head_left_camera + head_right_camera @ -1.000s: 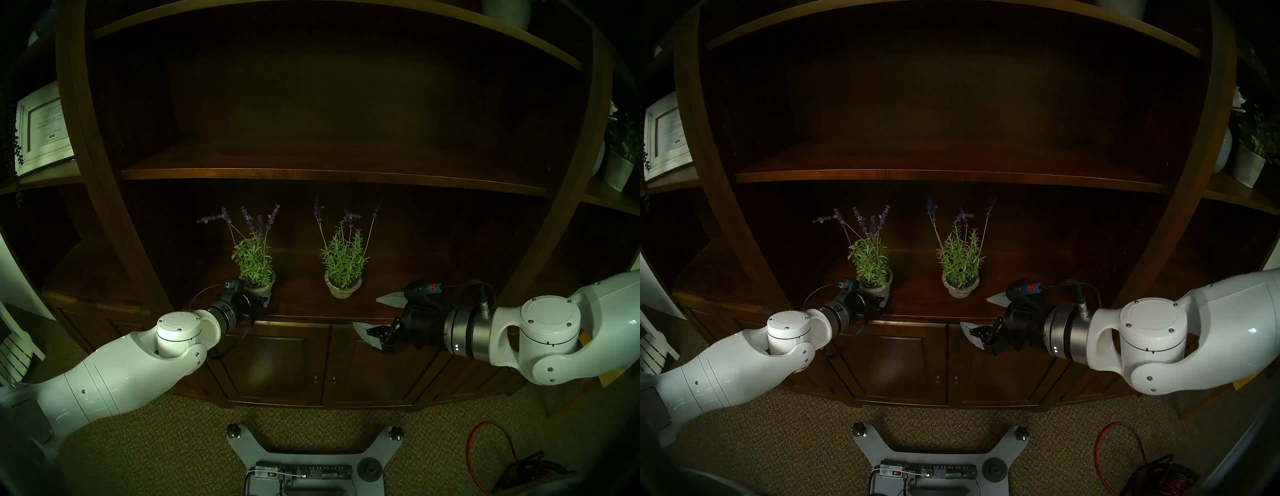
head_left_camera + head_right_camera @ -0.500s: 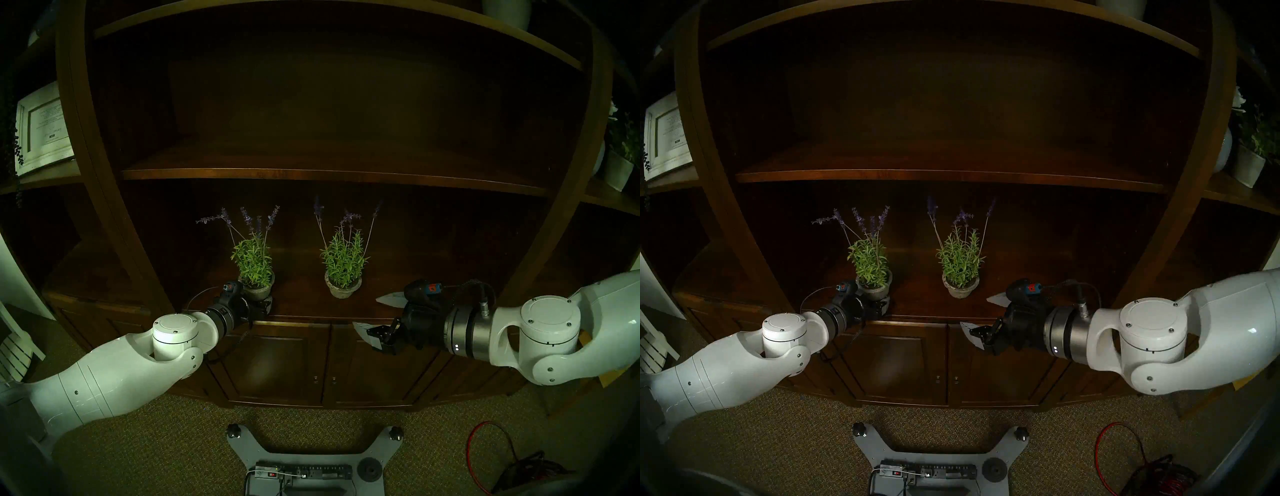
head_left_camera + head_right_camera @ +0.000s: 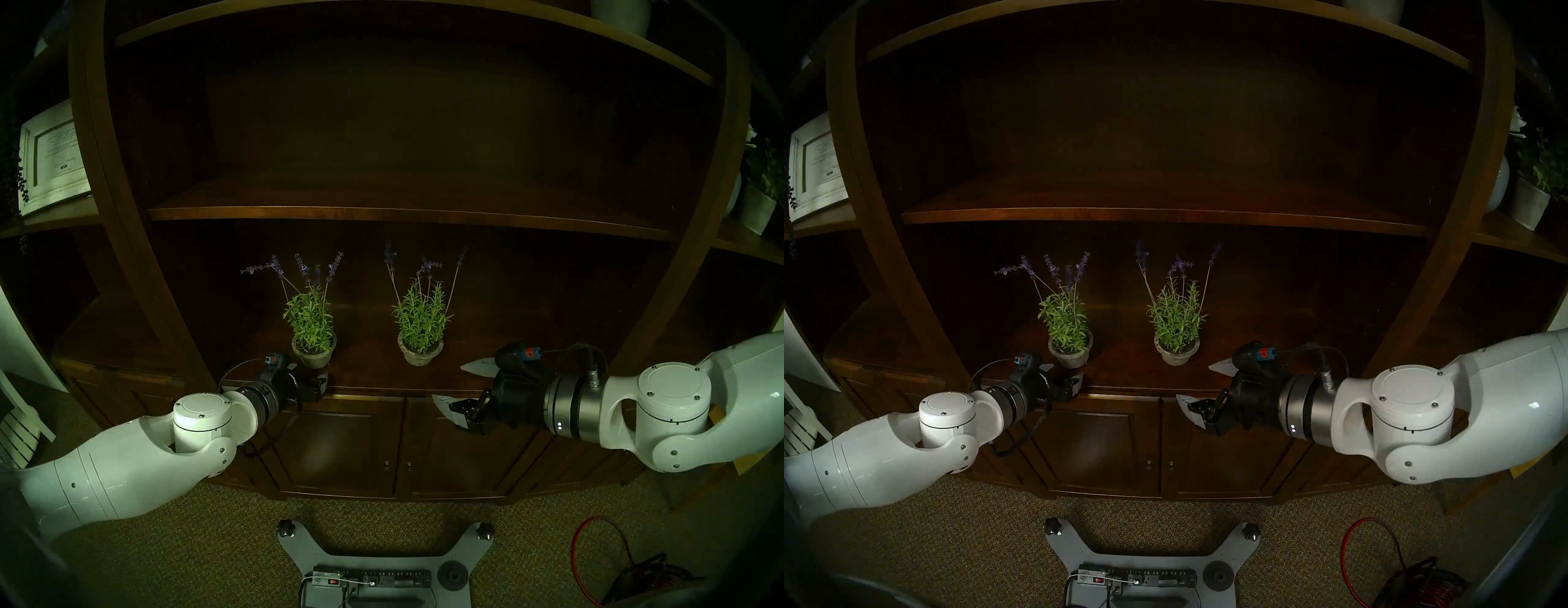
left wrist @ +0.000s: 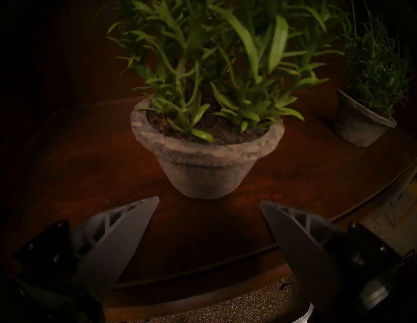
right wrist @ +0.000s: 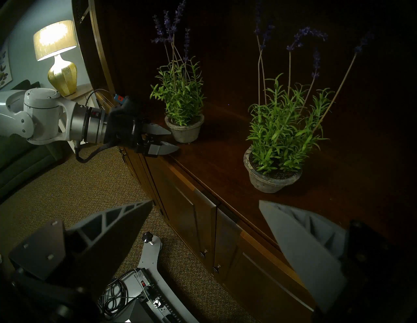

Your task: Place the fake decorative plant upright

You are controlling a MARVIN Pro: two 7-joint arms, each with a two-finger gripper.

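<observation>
Since both lavender pots already stand upright on the cabinet's wooden top, the step in hand looks like a clean retreat rather than any further handling. At the far left of the head view the left arm reaches in, and the left gripper hangs just off the front edge of the cabinet top, jaws spread wide with nothing between them. The wrist view shows a clear strip of bare wood between its grey fingertips and the left lavender pot, so the two are apart, not touching. That pot sits level near the front edge, left of centre, its green leaves and purple spikes rising straight. Next along, right of centre and about as far from the front edge, stands the second lavender pot, also upright. Furthest right, the right gripper hovers off the front edge (well clear of either plant), fingers spread and empty.

To finish well, I judge the left arm should draw straight away from the pot along the line it points, keeping the jaws wide so neither tip clips the rough rim or drags a leaf. The base is narrow under a tall spray, so a sideways nudge could topple it again.
</observation>
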